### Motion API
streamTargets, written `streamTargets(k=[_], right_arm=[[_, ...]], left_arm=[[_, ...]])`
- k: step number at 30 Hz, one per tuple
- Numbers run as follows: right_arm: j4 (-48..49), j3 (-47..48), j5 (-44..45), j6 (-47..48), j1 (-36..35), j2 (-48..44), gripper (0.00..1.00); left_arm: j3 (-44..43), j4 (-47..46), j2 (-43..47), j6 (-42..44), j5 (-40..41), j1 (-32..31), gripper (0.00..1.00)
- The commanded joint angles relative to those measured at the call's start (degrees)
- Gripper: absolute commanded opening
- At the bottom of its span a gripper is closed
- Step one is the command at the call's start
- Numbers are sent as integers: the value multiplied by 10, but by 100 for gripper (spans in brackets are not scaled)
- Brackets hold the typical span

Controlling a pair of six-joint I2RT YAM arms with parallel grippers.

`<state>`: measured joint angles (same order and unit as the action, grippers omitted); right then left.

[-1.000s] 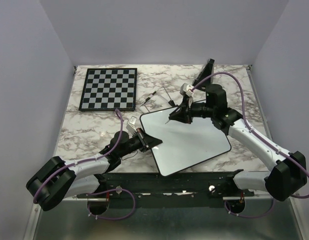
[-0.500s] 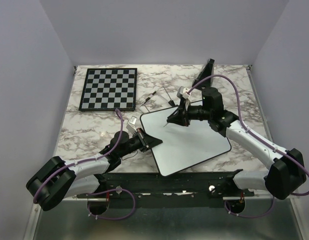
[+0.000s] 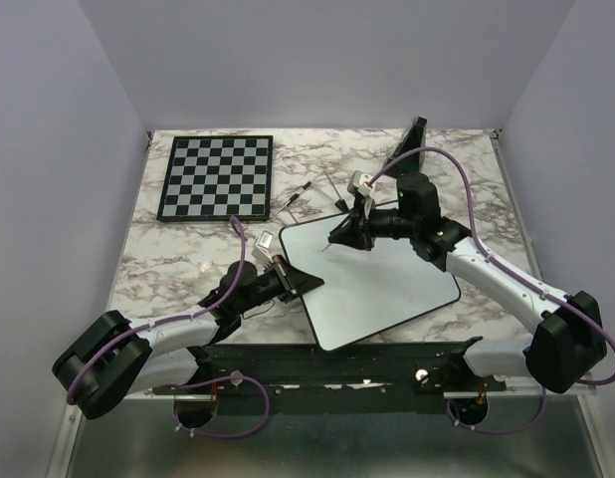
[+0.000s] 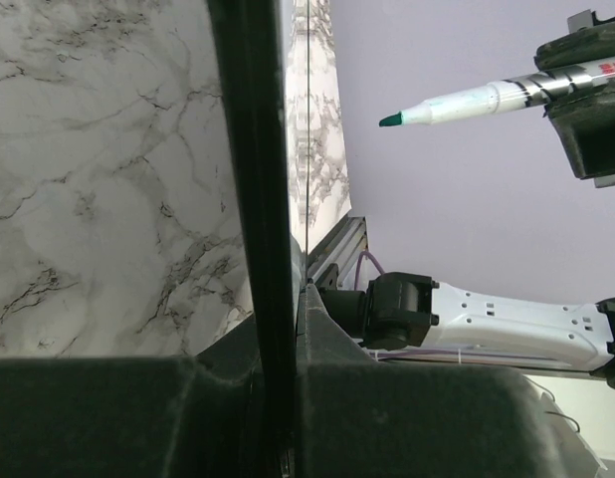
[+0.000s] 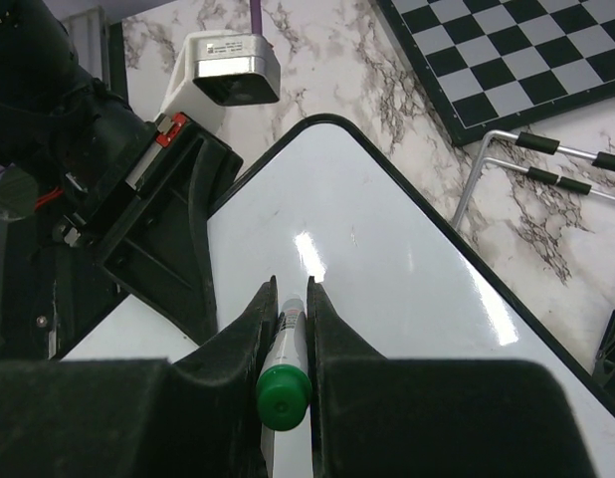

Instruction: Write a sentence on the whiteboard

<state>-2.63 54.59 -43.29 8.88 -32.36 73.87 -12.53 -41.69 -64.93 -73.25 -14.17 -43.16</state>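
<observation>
Marble bench (image 3: 168,261) carries the whiteboard (image 3: 387,289), which lies skewed near its middle, one corner toward the arm bases. The left pincer (image 3: 304,282) is clamped narrow on the whiteboard's left edge. In the left wrist view that black rim runs straight up between the fingers, which are only dark blurs at the bottom of the picture.

The right pincer (image 3: 340,237) is closed tight on a marker (image 5: 285,391) over the whiteboard's far left part. From its own wrist camera only the green butt end and a bit of white barrel show (the rest is buried between the fingers). The teal tip shows in the left wrist view, clear of the glossy surface.

A chessboard (image 3: 216,176) sits well apart at the far left. Between it and the whiteboard lies a thin wire frame (image 5: 546,164), partly cut off. A dark slab (image 3: 407,144) leans at the far right, its nature hard to make out.
</observation>
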Motion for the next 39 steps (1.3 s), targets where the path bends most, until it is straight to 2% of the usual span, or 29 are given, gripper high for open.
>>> streamTargets(k=[1,14,39], right_arm=[[12,30,35,-2,-24,19,1],[53,22,147,-38,-37,29,1],[45,31,116,-50,-39,65,1]], left_arm=[[-12,-8,-11,57,13,-6,0],[-11,-10,-8,55,17,-8,0],[-12,-14,-10,54,18,-9,0]])
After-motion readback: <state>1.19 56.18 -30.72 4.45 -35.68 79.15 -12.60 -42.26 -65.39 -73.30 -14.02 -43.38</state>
